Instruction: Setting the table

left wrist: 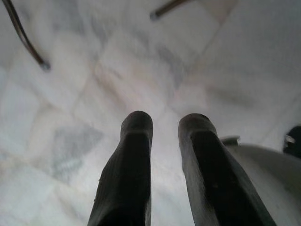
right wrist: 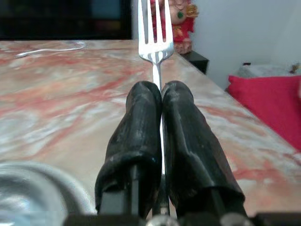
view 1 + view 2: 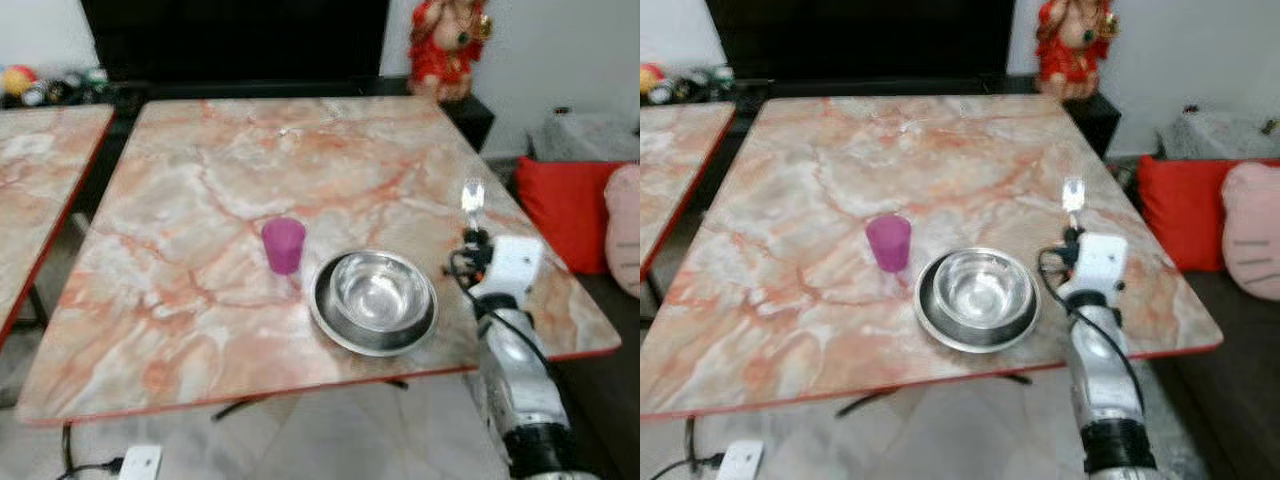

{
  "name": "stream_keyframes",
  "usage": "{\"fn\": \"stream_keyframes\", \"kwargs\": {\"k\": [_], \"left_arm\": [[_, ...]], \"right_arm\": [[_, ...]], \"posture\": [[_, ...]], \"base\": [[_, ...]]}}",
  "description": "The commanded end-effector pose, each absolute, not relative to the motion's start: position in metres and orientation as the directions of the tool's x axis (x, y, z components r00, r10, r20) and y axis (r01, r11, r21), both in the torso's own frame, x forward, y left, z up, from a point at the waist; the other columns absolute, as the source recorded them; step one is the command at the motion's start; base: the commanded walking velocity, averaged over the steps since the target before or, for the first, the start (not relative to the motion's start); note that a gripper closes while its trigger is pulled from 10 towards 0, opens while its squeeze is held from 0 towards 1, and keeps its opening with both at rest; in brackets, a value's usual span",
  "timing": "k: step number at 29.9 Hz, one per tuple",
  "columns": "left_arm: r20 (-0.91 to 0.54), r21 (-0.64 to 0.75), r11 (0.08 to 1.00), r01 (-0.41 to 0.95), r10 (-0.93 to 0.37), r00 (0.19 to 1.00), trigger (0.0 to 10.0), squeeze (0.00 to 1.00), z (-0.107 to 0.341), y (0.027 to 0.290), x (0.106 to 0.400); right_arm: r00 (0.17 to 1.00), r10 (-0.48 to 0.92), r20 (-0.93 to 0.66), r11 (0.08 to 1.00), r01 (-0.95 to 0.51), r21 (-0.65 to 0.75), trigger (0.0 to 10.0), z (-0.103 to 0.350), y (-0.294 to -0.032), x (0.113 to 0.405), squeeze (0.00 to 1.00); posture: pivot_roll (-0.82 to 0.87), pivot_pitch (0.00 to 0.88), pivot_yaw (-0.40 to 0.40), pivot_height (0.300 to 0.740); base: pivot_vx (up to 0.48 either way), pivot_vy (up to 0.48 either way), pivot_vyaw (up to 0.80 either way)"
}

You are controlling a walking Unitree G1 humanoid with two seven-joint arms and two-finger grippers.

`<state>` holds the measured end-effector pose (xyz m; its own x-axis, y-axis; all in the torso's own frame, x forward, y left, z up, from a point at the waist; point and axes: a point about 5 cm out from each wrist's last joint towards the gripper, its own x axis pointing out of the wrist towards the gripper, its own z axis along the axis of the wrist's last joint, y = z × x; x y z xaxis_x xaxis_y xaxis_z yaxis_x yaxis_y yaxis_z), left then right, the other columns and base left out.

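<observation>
Steel fork (image 2: 154, 35) clamped between the right gripper's (image 2: 162, 92) rubbery black fingers, above a marble-patterned table (image 3: 250, 180) beside nested bowl (image 3: 378, 290); left gripper (image 1: 164, 125) hangs parted over tiles.

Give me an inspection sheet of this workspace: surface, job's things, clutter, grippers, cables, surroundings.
Surface: marble-patterned table with a red edge.
Job's things: purple cup upright, left of the steel bowl, which sits in a steel plate; fork held with its tines pointing away from the robot.
Clutter: a thin pale object on the far part of the table.
Grippers: right gripper shut on the fork, over the table right of the bowl; left gripper open, above the floor.
Cables: black cable on the right wrist; white plug on the floor.
Surroundings: second table to the left, red figurine, red cushion.
</observation>
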<state>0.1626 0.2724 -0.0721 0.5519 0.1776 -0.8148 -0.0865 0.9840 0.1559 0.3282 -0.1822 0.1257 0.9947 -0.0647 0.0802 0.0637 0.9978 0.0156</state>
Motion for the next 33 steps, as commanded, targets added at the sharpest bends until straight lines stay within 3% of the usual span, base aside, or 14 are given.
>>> {"fn": "stream_keyframes", "kwargs": {"k": [1, 13, 15, 16, 18, 22, 33], "left_arm": [[-0.82, 0.138, 0.987, -0.081, 0.16, 0.549, 10.0, 0.0, -0.075, 0.266, 0.162], [-0.822, 0.136, 0.987, -0.084, 0.16, 0.546, 10.0, 0.0, -0.075, 0.267, 0.161], [-0.822, 0.136, 0.987, -0.084, 0.16, 0.547, 10.0, 0.0, -0.075, 0.267, 0.161], [-0.822, 0.136, 0.987, -0.083, 0.159, 0.546, 10.0, 0.0, -0.075, 0.267, 0.161], [-0.823, 0.136, 0.987, -0.081, 0.158, 0.546, 10.0, 0.0, -0.075, 0.267, 0.161], [-0.824, 0.13, 0.988, -0.08, 0.153, 0.546, 10.0, 0.0, -0.075, 0.265, 0.162], [-0.824, 0.13, 0.988, -0.083, 0.154, 0.546, 10.0, 0.0, -0.075, 0.265, 0.162]], "right_arm": [[0.992, -0.102, 0.069, 0.995, 0.102, 0.01, 10.0, 0.124, -0.194, 0.327, 0.0], [0.989, -0.113, 0.095, 0.994, 0.114, -0.004, 10.0, 0.142, -0.208, 0.333, 0.0], [0.991, -0.118, 0.067, 0.992, 0.12, -0.035, 10.0, 0.144, -0.213, 0.336, 0.0], [0.992, -0.121, -0.045, 0.989, 0.116, -0.093, 10.0, 0.139, -0.222, 0.343, 0.0], [0.988, -0.1, -0.115, 0.991, 0.088, -0.103, 10.0, 0.134, -0.224, 0.345, 0.0], [0.972, 0.042, -0.23, 0.991, -0.07, -0.114, 10.0, 0.125, -0.215, 0.352, 0.0], [0.932, 0.087, -0.352, 0.992, -0.114, -0.057, 10.0, 0.11, -0.215, 0.362, 0.0]], "posture": [[0.03, 0.02, -0.038, 0.74], [0.03, 0.023, -0.036, 0.74], [0.02, 0.024, -0.034, 0.74], [0.02, 0.022, -0.033, 0.74], [0.02, 0.022, -0.033, 0.74], [0.02, 0.022, -0.033, 0.74], [0.03, 0.017, -0.027, 0.74]], "base": [[0.0, 0.0, 0.0], [0.0, 0.0, 0.0], [0.0, 0.0, 0.0], [0.0, 0.0, 0.0], [0.0, 0.0, 0.0], [0.0, 0.0, 0.0], [0.0, 0.0, 0.0]]}}
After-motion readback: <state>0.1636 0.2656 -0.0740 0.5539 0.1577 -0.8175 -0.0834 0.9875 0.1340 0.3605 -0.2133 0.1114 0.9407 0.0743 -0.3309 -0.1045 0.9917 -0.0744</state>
